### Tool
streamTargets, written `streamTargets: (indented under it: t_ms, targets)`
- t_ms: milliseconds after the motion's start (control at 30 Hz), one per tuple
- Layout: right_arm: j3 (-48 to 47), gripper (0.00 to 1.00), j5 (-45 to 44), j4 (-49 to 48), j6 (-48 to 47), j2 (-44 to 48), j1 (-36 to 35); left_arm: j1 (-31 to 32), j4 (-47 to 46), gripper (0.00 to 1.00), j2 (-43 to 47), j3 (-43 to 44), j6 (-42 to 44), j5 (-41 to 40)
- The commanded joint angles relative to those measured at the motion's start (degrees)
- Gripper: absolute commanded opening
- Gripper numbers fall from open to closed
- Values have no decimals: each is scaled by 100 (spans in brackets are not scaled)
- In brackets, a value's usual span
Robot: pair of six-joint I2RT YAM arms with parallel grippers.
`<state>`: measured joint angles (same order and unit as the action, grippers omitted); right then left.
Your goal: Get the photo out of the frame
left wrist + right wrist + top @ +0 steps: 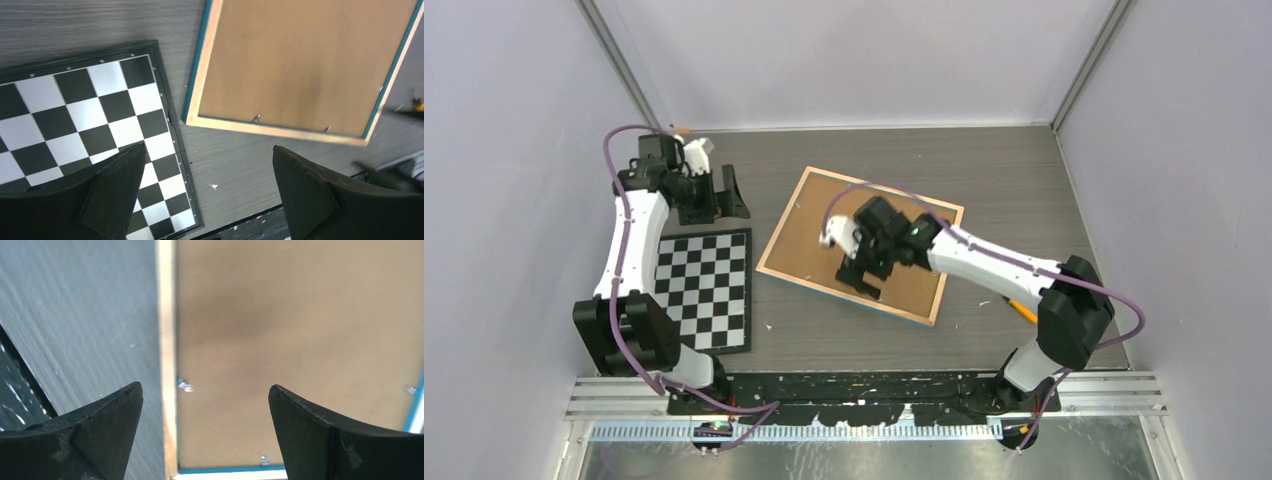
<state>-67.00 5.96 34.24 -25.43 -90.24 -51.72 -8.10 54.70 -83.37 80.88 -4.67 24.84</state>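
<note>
The frame [809, 235] lies face down mid-table, brown fibreboard back up, with a light wood rim and a thin blue edge. The photo is hidden under the back. My right gripper [861, 275] hovers open over the frame's near part. In the right wrist view it [205, 400] straddles the wood rim [166, 340], with a small metal tab [185, 385] between the fingers. My left gripper [719, 205] is open and empty at the back left. In the left wrist view it [208, 170] hangs over bare table between the checkerboard [85, 130] and the frame [300, 65].
A black-edged checkerboard [704, 290] lies left of the frame. An orange object [1021, 310] shows beside the right arm. A black rail [864, 385] runs along the near edge. Walls close in on three sides.
</note>
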Motion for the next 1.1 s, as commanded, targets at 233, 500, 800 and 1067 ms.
streamTargets:
  t_ms: [233, 500, 800, 1067]
  targets:
    - [-1288, 100, 1586, 1561, 1605, -242, 2614, 1385, 319, 100, -830, 482, 1416, -437]
    - [-883, 100, 1719, 2028, 2152, -196, 4030, 1759, 132, 100, -2249, 1322, 1608, -816]
    - [-666, 100, 1751, 2058, 2441, -551, 5045, 1936, 85, 100, -3495, 2211, 1809, -937]
    - [-1049, 100, 1700, 2105, 2352, -1473, 5094, 2146, 83, 95, -3969, 2099, 1885, -1036]
